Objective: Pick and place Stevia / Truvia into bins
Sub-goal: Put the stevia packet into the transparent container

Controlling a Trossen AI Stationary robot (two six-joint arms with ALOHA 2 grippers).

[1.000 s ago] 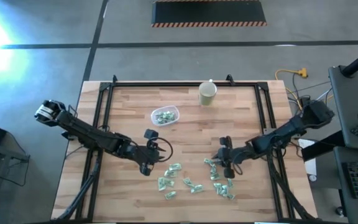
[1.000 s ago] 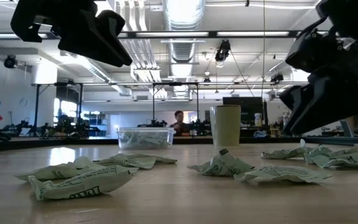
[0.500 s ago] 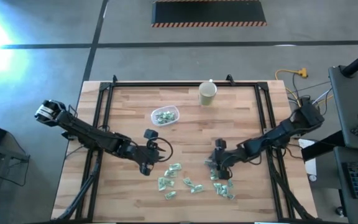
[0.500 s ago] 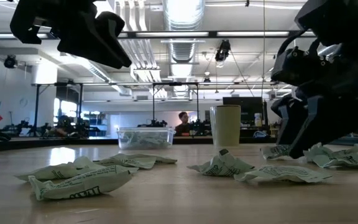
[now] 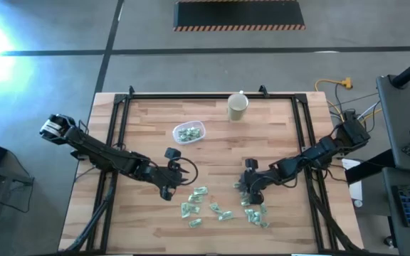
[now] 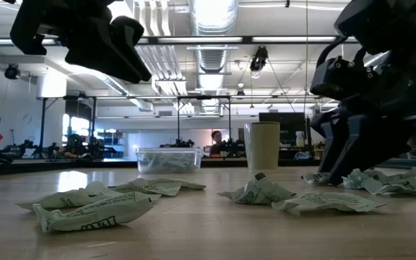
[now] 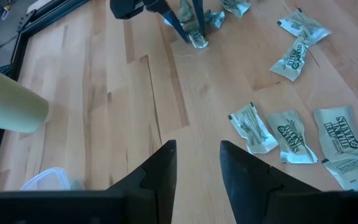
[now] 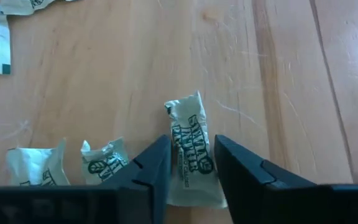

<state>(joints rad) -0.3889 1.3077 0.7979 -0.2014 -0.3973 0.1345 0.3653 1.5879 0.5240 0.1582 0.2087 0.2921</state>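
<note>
Several pale green and white Stevia sachets [image 5: 219,208] lie loose on the wooden table's near half. The clear bin [image 5: 189,131] stands farther back with sachets inside. My right gripper [image 8: 190,163] is down at the table at the right of the pile. Its open fingers flank one sachet [image 8: 188,152] that lies flat on the wood. My left gripper [image 7: 197,158] hangs open above the table, left of the pile, with nothing between its fingers. My right gripper comes slanting down from the table's right, one finger [image 8: 154,165] along each long edge of the sachet [image 8: 191,134]. The sachet lies flat on the table. I cannot tell whether the fingers touch it.
A beige cup [image 5: 237,107] stands at the table's far edge, right of the bin. A black frame [image 5: 119,121] runs along the table's left, right and far sides. Bare wood lies between the two grippers and the bin.
My right gripper has sunk to the table top, tipping more steeply, and now stands over a sachet at the pile's right. The sachets and the bin have stayed in place.
</note>
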